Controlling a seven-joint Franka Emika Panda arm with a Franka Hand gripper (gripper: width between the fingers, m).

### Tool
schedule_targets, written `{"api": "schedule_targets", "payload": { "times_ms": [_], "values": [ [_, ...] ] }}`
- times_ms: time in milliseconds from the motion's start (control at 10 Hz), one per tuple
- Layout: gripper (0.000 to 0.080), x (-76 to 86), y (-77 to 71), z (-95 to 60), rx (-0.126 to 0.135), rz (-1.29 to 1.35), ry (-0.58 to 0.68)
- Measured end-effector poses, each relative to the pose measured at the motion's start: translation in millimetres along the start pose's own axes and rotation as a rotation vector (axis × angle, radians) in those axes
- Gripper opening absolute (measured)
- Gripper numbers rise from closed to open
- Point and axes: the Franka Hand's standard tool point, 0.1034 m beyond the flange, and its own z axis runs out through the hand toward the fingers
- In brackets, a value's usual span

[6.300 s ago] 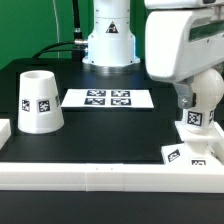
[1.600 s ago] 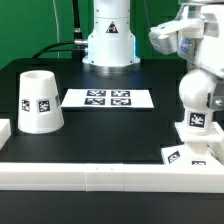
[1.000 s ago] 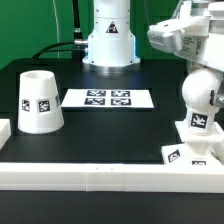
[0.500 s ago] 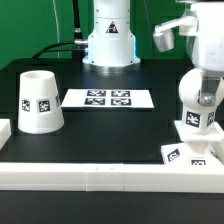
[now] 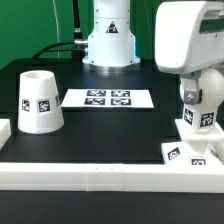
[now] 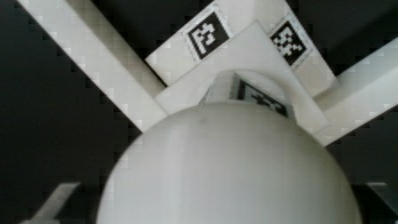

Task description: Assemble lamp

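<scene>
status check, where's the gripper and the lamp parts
Gripper straddling bulb, grip unclear. Bulb on base; shade apart, on the exterior view's left. Nothing in the way.

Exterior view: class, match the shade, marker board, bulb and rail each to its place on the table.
1 shade
2 marker board
3 bulb
4 rail

a along the front edge, nearest the camera
b on the base, at the exterior view's right
c standing at the exterior view's left
d lying flat in the centre

Pairs: 1-c, 2-d, 3-b, 4-a
</scene>
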Motion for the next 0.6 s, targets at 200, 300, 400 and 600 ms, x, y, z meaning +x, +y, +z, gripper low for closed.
{"api": "schedule_targets", "payload": {
  "times_ms": [200,300,400,600],
  "values": [
    [0.0577,-0.1,1.0,-0.3,-0.001,0.110,0.002],
    [0.0577,-0.7,2.5,-0.7,-0.002,0.189,0.004],
    [0.0577,-2.5,5.0,-1.7,0.006,0.281,0.010],
    [0.0577,-2.9,7.1,-2.9,0.010,0.491,0.015]
  ]
}}
